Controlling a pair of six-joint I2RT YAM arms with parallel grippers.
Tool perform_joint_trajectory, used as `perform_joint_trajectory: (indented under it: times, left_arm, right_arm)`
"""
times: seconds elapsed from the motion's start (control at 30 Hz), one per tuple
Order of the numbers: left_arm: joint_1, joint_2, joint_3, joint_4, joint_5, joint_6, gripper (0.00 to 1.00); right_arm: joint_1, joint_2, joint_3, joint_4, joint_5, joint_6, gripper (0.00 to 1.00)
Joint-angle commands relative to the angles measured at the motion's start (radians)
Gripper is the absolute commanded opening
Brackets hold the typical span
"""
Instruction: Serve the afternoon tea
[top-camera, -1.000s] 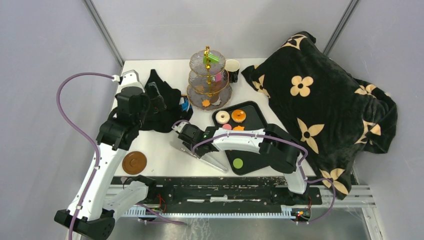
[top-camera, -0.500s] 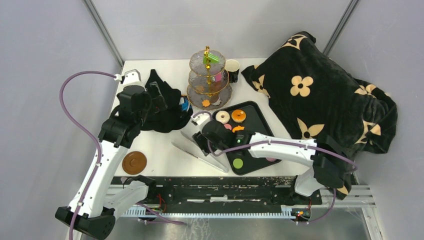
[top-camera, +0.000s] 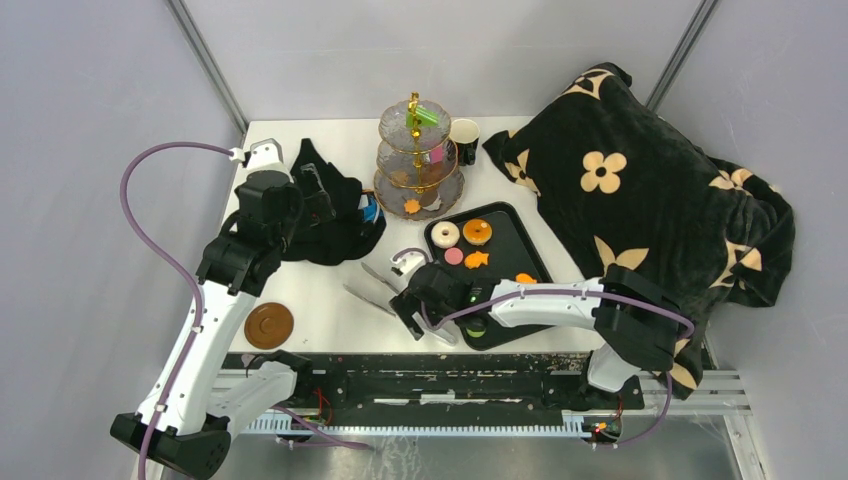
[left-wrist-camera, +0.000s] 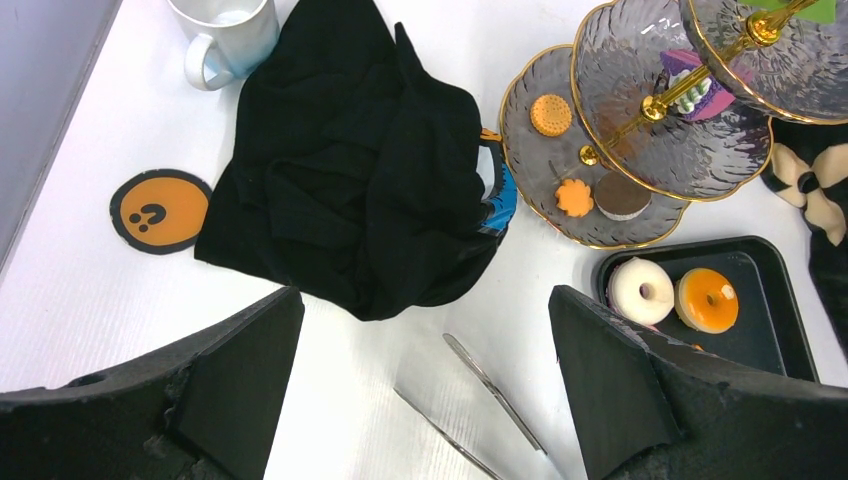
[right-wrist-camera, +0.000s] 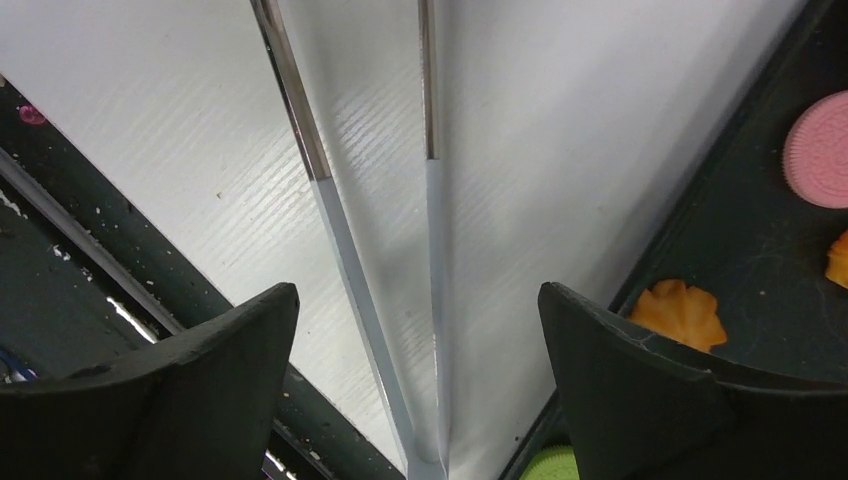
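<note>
The afternoon tea lies partly on a black tray (top-camera: 520, 240): a white donut (top-camera: 445, 234), an orange donut (top-camera: 477, 231), a pink disc (top-camera: 453, 256), orange cookies (top-camera: 477, 260) and a green disc (right-wrist-camera: 545, 465). More treats sit on the three-tier glass stand (top-camera: 418, 160). My right gripper (right-wrist-camera: 420, 350) hangs open over the hinged end of metal tongs (right-wrist-camera: 335, 225), one finger on each side, holding nothing. My left gripper (left-wrist-camera: 425, 380) is open and empty above the table, near a black cloth (left-wrist-camera: 350, 180).
A black blanket with cream flowers (top-camera: 640, 200) fills the right side. A paper cup (top-camera: 464, 135) stands behind the stand. A white mug (left-wrist-camera: 225, 35), an orange coaster (left-wrist-camera: 160, 210) and a brown coaster (top-camera: 269, 325) sit on the left.
My right gripper has opened wide and swung from beside the tray toward the near end of the tongs. The left arm has stayed put.
</note>
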Motion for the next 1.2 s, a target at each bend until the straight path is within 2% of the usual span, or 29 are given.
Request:
perform_joint_trajectory:
  times: [0.0, 0.17, 0.37, 0.5, 0.6, 0.83, 0.87, 1.03, 1.17]
  left_arm:
    - [0.007, -0.011, 0.002, 0.046, 0.009, -0.002, 1.0]
    - [0.007, -0.01, -0.008, 0.052, 0.007, -0.002, 1.0]
    - [0.007, -0.006, -0.006, 0.057, -0.005, 0.013, 1.0]
    - [0.007, 0.001, -0.006, 0.063, -0.005, 0.017, 1.0]
    - [0.007, 0.005, -0.007, 0.067, 0.004, 0.011, 1.0]
    - [0.007, 0.0, -0.008, 0.071, 0.009, 0.008, 1.0]
    - [0.007, -0.002, -0.007, 0.071, 0.009, 0.008, 1.0]
    - [0.007, -0.007, -0.002, 0.071, 0.01, 0.008, 1.0]
    - [0.007, -0.013, -0.001, 0.071, 0.016, 0.004, 1.0]
  right_arm:
    - [0.008, 0.041, 0.006, 0.099, -0.036, -0.02, 0.97]
    - [0.009, 0.133, 0.049, 0.124, -0.047, -0.036, 0.94]
    - [0.017, 0.21, -0.014, 0.235, -0.038, 0.015, 0.87]
    - [0.027, 0.226, -0.005, 0.215, 0.039, 0.03, 0.78]
    - [0.027, 0.213, 0.008, 0.196, 0.081, 0.022, 0.61]
    - [0.027, 0.13, 0.067, 0.059, 0.071, -0.001, 0.07]
    - [0.026, 0.108, 0.077, 0.023, 0.071, -0.002, 0.02]
    - [0.02, -0.035, 0.17, -0.172, 0.1, -0.008, 0.01]
    - [-0.062, -0.131, 0.247, -0.37, 0.09, 0.03, 0.01]
